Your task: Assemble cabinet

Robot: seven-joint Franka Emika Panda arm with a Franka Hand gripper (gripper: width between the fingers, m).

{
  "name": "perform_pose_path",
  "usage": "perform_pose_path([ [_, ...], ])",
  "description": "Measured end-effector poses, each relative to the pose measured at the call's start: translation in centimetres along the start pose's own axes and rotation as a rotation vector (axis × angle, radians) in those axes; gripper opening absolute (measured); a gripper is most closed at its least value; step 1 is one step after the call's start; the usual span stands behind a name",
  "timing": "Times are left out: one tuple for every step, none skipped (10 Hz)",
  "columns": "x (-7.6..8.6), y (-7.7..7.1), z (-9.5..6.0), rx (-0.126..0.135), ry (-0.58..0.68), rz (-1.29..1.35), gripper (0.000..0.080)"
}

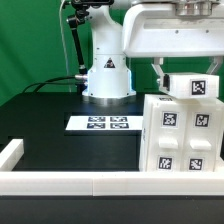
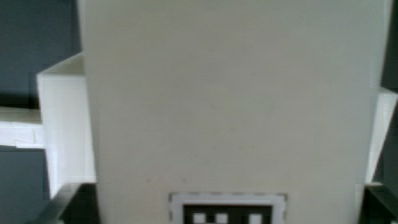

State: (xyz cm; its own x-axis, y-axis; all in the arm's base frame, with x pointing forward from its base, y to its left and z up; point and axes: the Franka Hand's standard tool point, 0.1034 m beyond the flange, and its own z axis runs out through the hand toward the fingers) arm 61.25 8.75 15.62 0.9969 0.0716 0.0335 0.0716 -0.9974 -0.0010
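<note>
The cabinet (image 1: 180,140) stood on the surface (image 1: 50,120) at the exterior view's right, close to the near rail (image 1: 60,182), with a smaller block (image 1: 193,88) on top. My tool (image 1: 185,70) hung just over that block, but I could not tell whether it was clenched. I judged it best to keep the block square and seat it gently, so the cabinet would not tip.

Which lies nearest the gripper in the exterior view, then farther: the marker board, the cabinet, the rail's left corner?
1. The cabinet, just below it, view's right.
2. The marker board, centre.
3. The rail's left corner, view's far left.
</note>
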Motion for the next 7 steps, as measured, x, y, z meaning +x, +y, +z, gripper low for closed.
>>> perform_pose_path([
  [0.02, 0.5, 0.22, 0.001, 0.003, -0.005, 0.056],
  [0.32, 0.83, 0.25, 0.003, 0.03, -0.007, 0.056],
  [0.35, 0.84, 0.2, 0.002, 0.041, -0.005, 0.056],
  [0.38, 0.83, 0.2, 0.002, 0.045, -0.005, 0.056],
  [0.39, 0.82, 0.2, 0.002, 0.046, -0.005, 0.056],
  [0.39, 0.82, 0.2, 0.002, 0.046, -0.005, 0.056],
  [0.39, 0.82, 0.2, 0.002, 0.046, -0.005, 0.056],
])
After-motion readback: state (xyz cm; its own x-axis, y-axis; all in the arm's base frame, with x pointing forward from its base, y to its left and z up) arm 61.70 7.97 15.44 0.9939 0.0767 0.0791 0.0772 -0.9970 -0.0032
